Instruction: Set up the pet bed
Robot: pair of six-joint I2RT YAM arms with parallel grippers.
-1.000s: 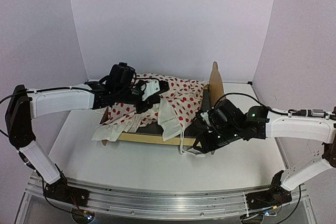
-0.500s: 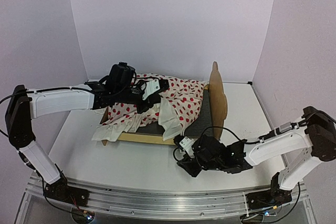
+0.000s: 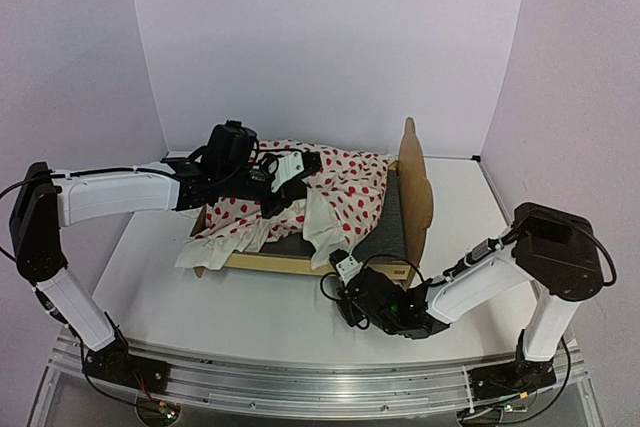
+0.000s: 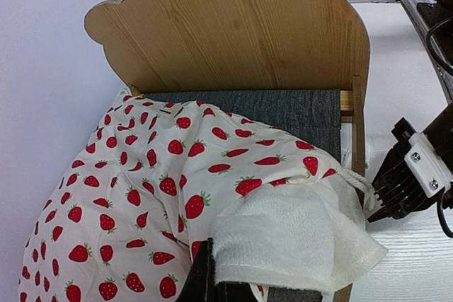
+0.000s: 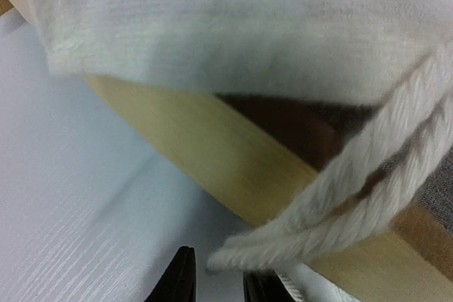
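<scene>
The pet bed lies across the table, its wavy headboard at the right and its grey felt base partly bare. A white blanket with red strawberries is heaped over it. My left gripper is shut on a fold of the blanket, whose white terry underside drapes over the gripper. My right gripper sits low on the table against the bed's front rail. Its jaws stand a little open, and the end of a white cord lies just above the gap.
The white cord hangs from the blanket's edge over the side rail, next to the right gripper. White walls close in the table at the back and on both sides. The arms' metal base rail runs along the near edge.
My right arm has swung down from beside the headboard to the table in front of the bed's rail, its jaws narrowing. The left gripper and blanket have stayed put.
</scene>
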